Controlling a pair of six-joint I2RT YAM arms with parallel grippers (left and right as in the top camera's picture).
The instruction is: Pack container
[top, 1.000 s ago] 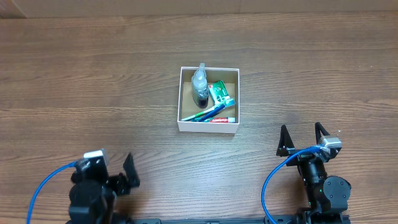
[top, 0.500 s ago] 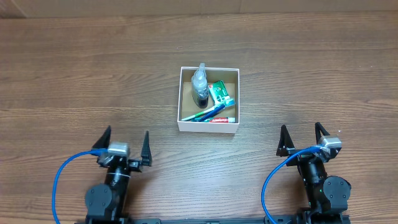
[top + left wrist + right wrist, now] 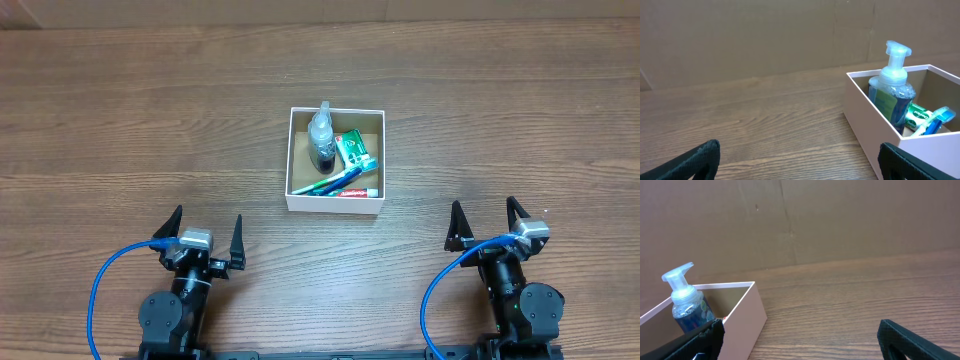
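Container (image 3: 334, 204) lies 2 o'clock of left hand (image 3: 207, 228), 10 o'clock of right hand (image 3: 484, 215); both released, empty, about equally near.

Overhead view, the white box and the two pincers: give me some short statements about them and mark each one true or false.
1. The clear pump bottle stands inside the white-walled square cardboard box. True.
2. The left pincer grips the bottle. False: it is open, empty and apart from the box.
3. The right pincer is open. True.
4. The green packet lies outside the box. False: it lies inside the box.
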